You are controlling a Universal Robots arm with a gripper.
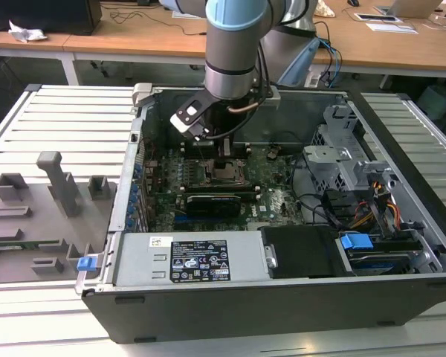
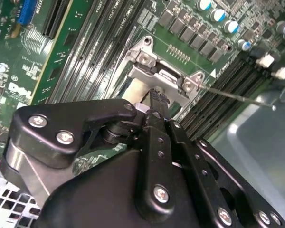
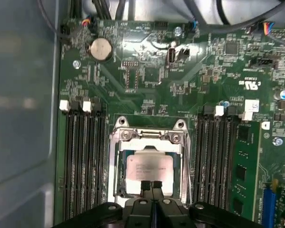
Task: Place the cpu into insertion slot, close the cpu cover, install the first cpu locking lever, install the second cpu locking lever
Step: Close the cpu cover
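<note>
The gripper has its two fingers pressed together and holds nothing; the tips are just over one edge of the cpu. The cpu lies flat inside the window of the cover, which looks to be down around it. In the second wrist view a thin lever stands free beside the cover, so I judge the first lever step is in hand. It calls for the closed tips to meet this thin rod exactly, without slipping.
</note>
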